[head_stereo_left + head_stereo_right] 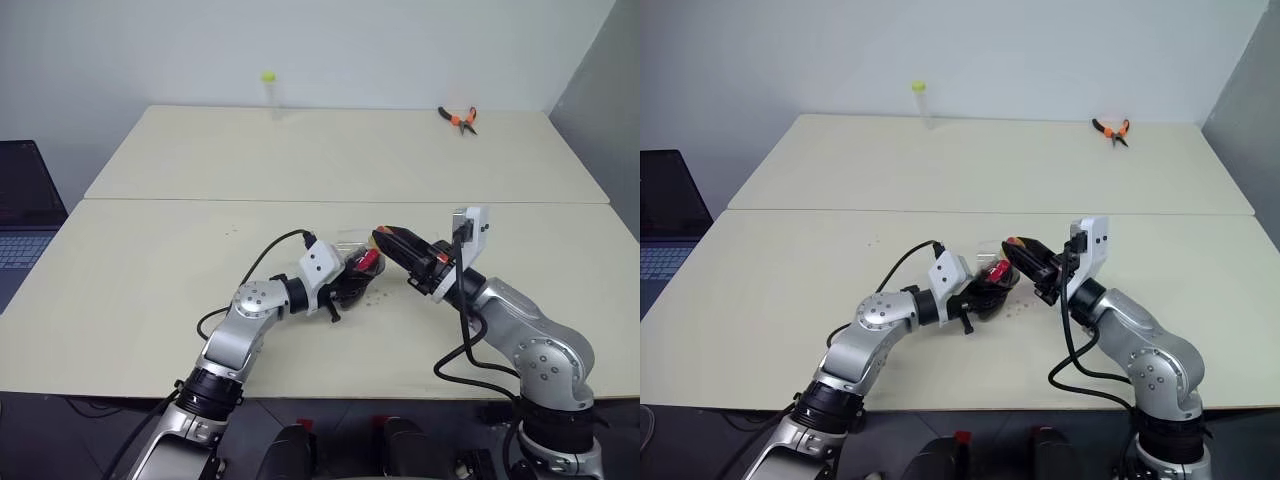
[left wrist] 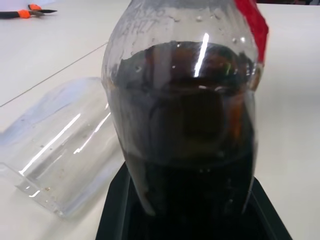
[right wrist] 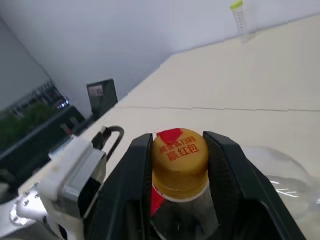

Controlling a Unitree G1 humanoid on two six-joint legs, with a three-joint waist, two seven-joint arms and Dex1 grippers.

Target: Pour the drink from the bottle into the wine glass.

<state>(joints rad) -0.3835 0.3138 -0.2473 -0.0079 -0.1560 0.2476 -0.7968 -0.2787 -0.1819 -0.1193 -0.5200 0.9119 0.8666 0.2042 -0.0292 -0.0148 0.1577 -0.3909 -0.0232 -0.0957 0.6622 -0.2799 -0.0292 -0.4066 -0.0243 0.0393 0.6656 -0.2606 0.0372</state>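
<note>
Beside the left hand (image 1: 345, 283) clamping the bottle (image 2: 185, 115), wine glass (image 2: 60, 150) apparently toppled, right hand (image 3: 177, 165) pinching its cap (image 3: 179, 152)

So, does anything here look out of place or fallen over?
Yes. The wine glass lies on its side on the table beside the bottle, so it cannot take a pour. Small specks dot the table near the bottle.

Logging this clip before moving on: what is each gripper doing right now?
Left gripper: shut on the bottle, gripping its body.
Right gripper: fingers on either side of the bottle's cap; a firm grip cannot be told.
</note>
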